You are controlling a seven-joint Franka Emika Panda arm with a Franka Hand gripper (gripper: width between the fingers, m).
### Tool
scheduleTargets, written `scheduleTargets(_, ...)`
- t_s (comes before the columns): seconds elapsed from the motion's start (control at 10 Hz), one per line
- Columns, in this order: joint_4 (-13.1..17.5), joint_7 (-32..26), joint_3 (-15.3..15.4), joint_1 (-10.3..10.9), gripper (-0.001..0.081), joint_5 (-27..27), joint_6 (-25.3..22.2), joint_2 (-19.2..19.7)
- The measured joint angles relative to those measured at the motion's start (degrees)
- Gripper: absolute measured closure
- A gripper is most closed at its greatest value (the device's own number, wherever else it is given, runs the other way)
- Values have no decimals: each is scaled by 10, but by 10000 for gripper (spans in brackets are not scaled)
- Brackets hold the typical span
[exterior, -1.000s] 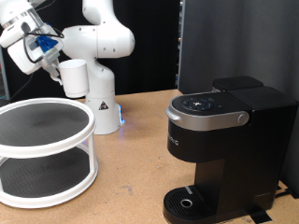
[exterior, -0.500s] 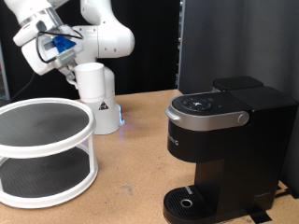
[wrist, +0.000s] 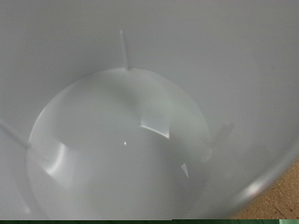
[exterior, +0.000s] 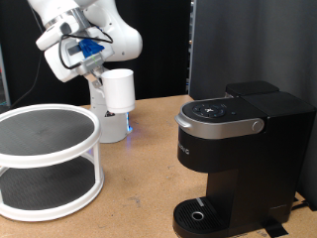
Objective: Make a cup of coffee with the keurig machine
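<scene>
In the exterior view a plain white cup [exterior: 119, 89] hangs in the air at the upper left, held by my gripper [exterior: 99, 67], whose fingers are shut on its handle. The cup is upright and above the table, in front of the white arm base. The keurig machine [exterior: 238, 149] stands at the exterior view's right, matte black with a silver-trimmed lid that is down and a round drip base [exterior: 201, 215] at the bottom. The wrist view looks straight down into the cup's empty white inside [wrist: 126, 145].
A white two-tier round rack [exterior: 45, 159] with dark mesh shelves stands at the exterior view's left. The arm's white base [exterior: 111, 117] sits behind it on the wooden table [exterior: 139, 198]. A black panel rises behind the machine.
The gripper has carried the cup to the exterior view's right, from above the rack toward the machine. Nothing else moved.
</scene>
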Motion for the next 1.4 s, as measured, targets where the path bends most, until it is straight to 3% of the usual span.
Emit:
scheduleTargets(0.4, 1, 28, 28, 21, 735, 22, 47, 30)
scheduleTargets(1.0, -7, 21, 28, 27, 735, 28, 56, 39)
scheduleTargets(1.4, -41, 21, 37, 50, 735, 58, 141, 64)
